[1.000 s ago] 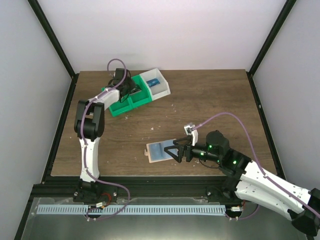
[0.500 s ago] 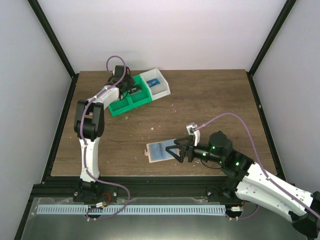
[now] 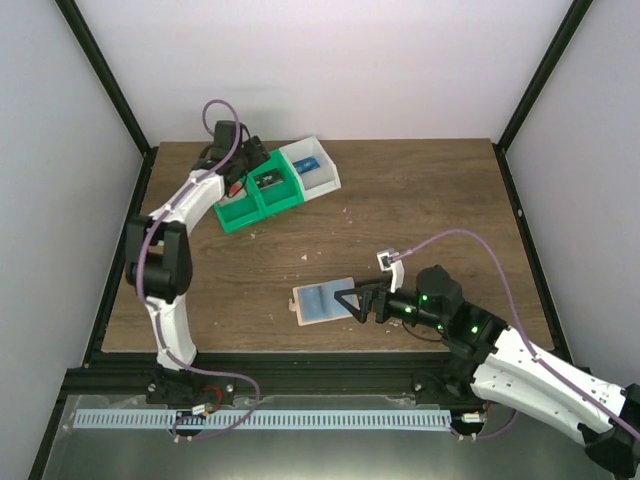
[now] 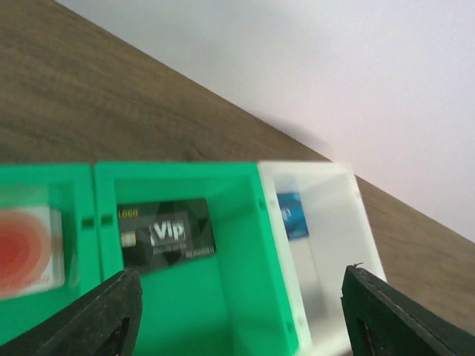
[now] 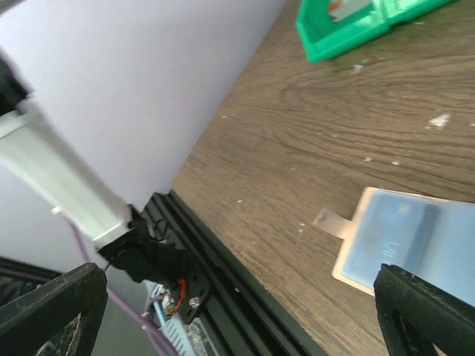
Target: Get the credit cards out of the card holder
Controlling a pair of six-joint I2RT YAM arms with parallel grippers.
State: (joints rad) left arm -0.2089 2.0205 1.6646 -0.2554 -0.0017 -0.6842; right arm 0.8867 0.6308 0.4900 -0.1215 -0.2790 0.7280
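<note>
The tan card holder [image 3: 303, 312] lies flat near the table's front, a light blue credit card [image 3: 326, 298] showing in it. In the right wrist view its tab [image 5: 332, 221] points left and the blue card [image 5: 401, 231] fills the sleeve. My right gripper [image 3: 348, 303] is open just right of the holder, well above the table, nothing between its fingers. My left gripper [image 3: 252, 163] hovers open above the bins at the back left. Below it a black card marked VIP [image 4: 167, 236] lies loose in a green compartment.
Green bins [image 3: 238, 216] and a white bin [image 3: 322, 186] stand joined at the back left. The white bin [image 4: 326, 245] holds a small dark blue card [image 4: 292, 215]. A red and white item [image 4: 26, 252] lies in the leftmost green compartment. Black frame posts flank the table.
My left gripper has opened and risen out of the green bin, leaving the black card lying there. The right gripper has edged slightly away from the holder, still open.
</note>
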